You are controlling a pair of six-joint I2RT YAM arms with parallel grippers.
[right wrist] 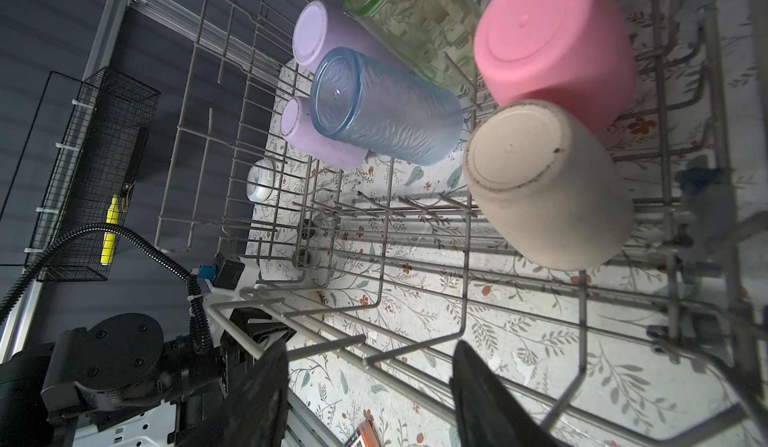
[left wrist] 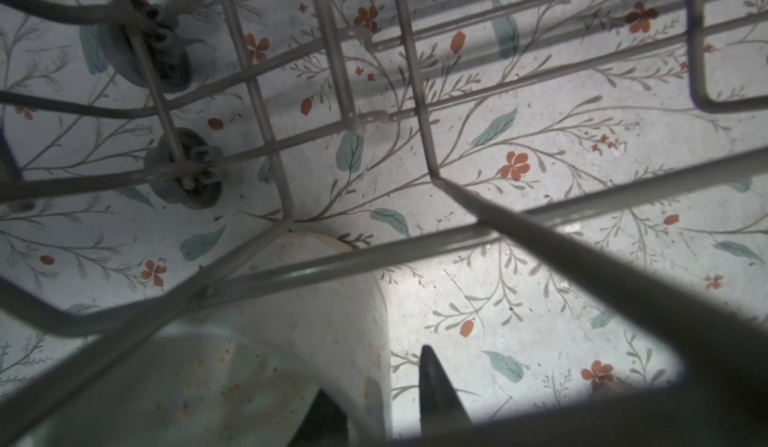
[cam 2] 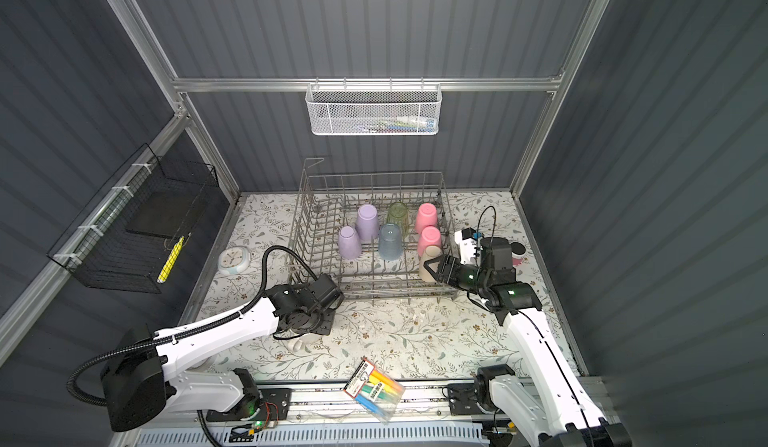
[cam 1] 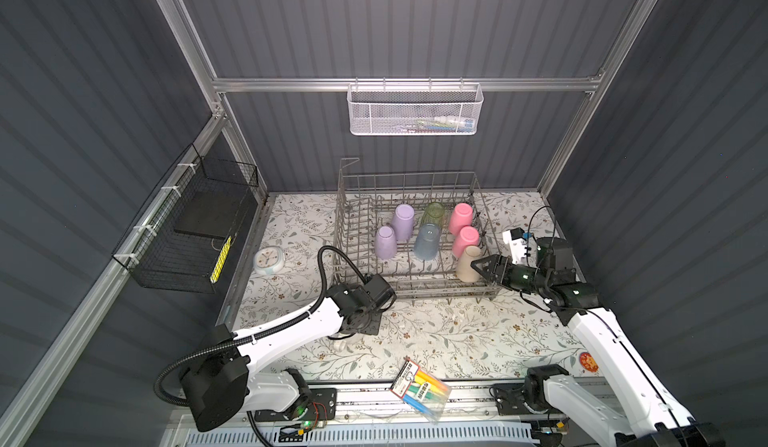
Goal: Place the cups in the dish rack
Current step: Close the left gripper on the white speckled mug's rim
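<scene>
Several cups stand upside down in the grey wire dish rack (cam 1: 415, 289): two lilac (cam 1: 403, 220) (cam 1: 384, 243), a green tumbler (cam 1: 432, 214), a blue one (cam 1: 428, 241), two pink (cam 1: 460, 218) (cam 1: 465, 239) and a beige one (cam 1: 467, 264). The cream speckled mug (left wrist: 332, 320) sits on the table at the rack's front left corner, mostly hidden under the left wrist in both top views (cam 2: 297, 343). My left gripper (left wrist: 380, 403) points down with the mug's wall between its fingers; a strip of table shows beside the outer finger (left wrist: 436, 391). My right gripper (cam 1: 478, 268) (right wrist: 370, 349) is open and empty beside the beige cup (right wrist: 548, 187).
A clear marker pack (cam 1: 422, 389) lies at the front table edge. A round white dial (cam 1: 269, 260) rests left of the rack. A small pink pot (cam 2: 518, 253) stands behind the right arm. A white mesh basket (cam 1: 415, 110) and a black wire basket (cam 1: 187, 224) hang on the walls.
</scene>
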